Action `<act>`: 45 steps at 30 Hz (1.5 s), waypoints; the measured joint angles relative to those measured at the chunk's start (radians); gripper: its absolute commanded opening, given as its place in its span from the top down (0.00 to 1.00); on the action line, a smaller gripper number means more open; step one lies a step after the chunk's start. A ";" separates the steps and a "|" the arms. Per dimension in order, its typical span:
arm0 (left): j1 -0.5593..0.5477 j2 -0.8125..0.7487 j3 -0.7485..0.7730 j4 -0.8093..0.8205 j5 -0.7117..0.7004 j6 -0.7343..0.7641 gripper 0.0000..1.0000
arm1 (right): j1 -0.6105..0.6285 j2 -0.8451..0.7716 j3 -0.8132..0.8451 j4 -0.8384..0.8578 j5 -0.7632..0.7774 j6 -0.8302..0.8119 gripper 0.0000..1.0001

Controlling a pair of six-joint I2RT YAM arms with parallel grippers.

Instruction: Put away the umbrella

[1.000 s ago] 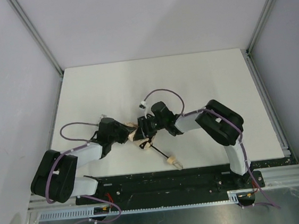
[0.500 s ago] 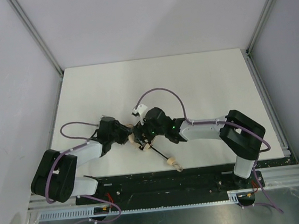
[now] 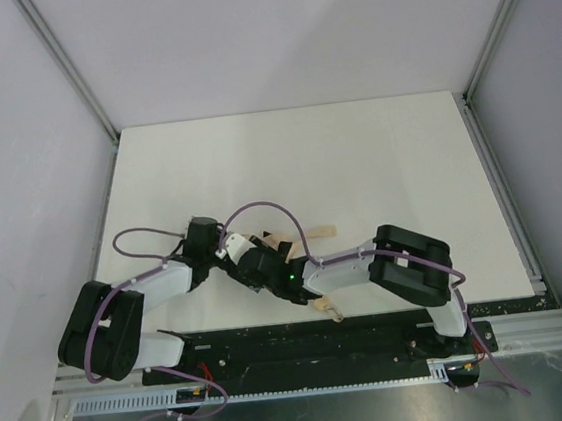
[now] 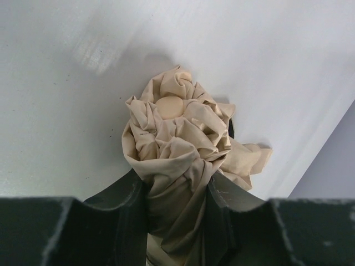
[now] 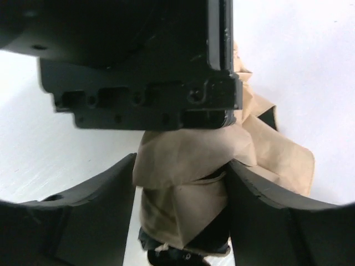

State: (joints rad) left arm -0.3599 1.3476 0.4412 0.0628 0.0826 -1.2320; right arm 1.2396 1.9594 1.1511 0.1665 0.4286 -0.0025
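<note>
Both arms are bunched up near the front middle of the surface [image 3: 376,160], and the umbrella [image 4: 177,138] is right there between them, lying on the white top. In the left wrist view the left gripper [image 4: 176,185] has its fingers [image 4: 125,213] pinched fairly narrow onto the crumpled beige canopy. The fabric bulges out above them, with the little round tan cap in the middle of the folds. So that one's definitely got a hold of it.

The right gripper [image 5: 182,166] comes at the same bundle. Its fingers [image 5: 94,213] are spread a bit wider, but the cloth fills the whole gap and touches both sides, though the fingers are still closing, not gripping yet. The black body of the left one blocks the top half of that view.

From the overhead camera most of the canopy is hidden under the two wrists. A bit of beige pokes out, plus a tan strap [image 3: 319,232] lying flat just beyond the right arm [image 3: 367,262]. The tan handle [image 3: 327,309] sits close to the near edge, just in front of that arm.
</note>
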 measured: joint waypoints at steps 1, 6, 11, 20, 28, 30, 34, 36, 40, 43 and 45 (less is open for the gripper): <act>0.000 0.000 0.002 -0.003 -0.001 0.000 1.00 | 0.003 0.015 0.007 0.005 0.030 -0.005 0.49; 0.000 0.000 0.011 -0.026 -0.006 0.000 1.00 | 0.014 0.056 0.025 0.018 0.142 -0.008 0.82; 0.000 0.000 0.020 -0.040 -0.022 0.009 1.00 | 0.018 0.069 0.026 0.038 0.158 -0.010 0.99; 0.018 -0.016 0.030 -0.080 -0.058 0.016 0.31 | -0.017 0.074 0.012 0.111 0.057 0.030 1.00; 0.029 -0.089 0.034 -0.130 -0.046 0.046 0.06 | -0.172 0.062 -0.057 0.276 -0.309 0.183 1.00; 0.029 -0.095 0.032 -0.139 -0.046 0.051 0.06 | -0.218 0.068 -0.074 0.323 -0.425 0.235 1.00; 0.029 -0.090 0.032 -0.137 -0.046 0.055 0.07 | -0.291 0.100 -0.087 0.410 -0.624 0.328 1.00; 0.029 -0.078 0.033 -0.123 -0.045 0.055 0.09 | -0.318 0.118 -0.092 0.451 -0.701 0.367 1.00; 0.031 -0.031 0.047 -0.080 -0.036 0.058 0.23 | -0.356 0.150 -0.103 0.524 -0.828 0.437 1.00; 0.033 -0.013 0.048 -0.070 -0.034 0.066 0.41 | -0.383 0.175 -0.109 0.578 -0.900 0.491 1.00; 0.034 -0.010 0.039 -0.058 -0.035 0.065 0.56 | -0.401 0.192 -0.109 0.607 -0.942 0.528 1.00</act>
State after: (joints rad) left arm -0.3264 1.3376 0.4801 0.0044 0.0479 -1.1671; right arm 0.8391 2.1513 1.0416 0.7738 -0.5133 0.5255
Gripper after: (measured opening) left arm 0.647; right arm 0.317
